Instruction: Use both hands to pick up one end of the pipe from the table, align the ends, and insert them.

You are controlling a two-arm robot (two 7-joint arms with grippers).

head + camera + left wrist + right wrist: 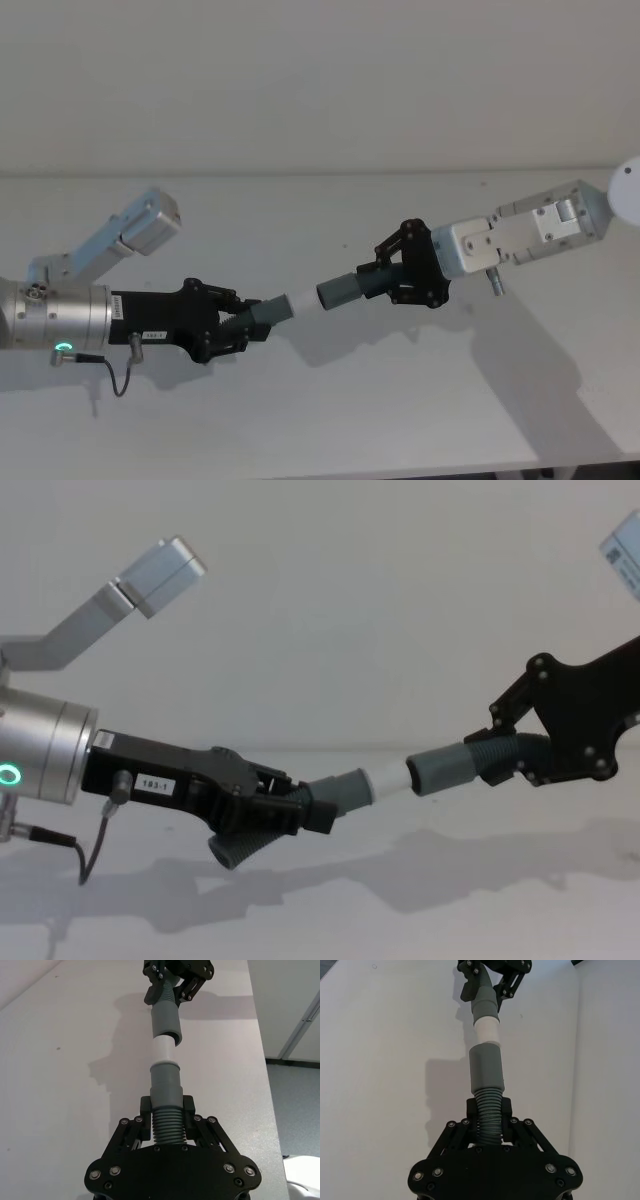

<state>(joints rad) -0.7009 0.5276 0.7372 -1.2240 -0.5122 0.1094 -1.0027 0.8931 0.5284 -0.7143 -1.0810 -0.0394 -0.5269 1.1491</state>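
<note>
Grippers meet tip to tip above the white table [320, 420] in the head view: left gripper [243, 322] clamps the white-tipped pipe piece [283, 306], right gripper [384, 277] clamps the collared pipe piece [340, 291]. Left wrist view: the white tip [163, 1050] seems just inside the collar mouth [169, 1036]. Chest view: both pieces hang clear of the table.

label "183-1" | white sticker [155, 783] | left tool [300, 805]
</note>
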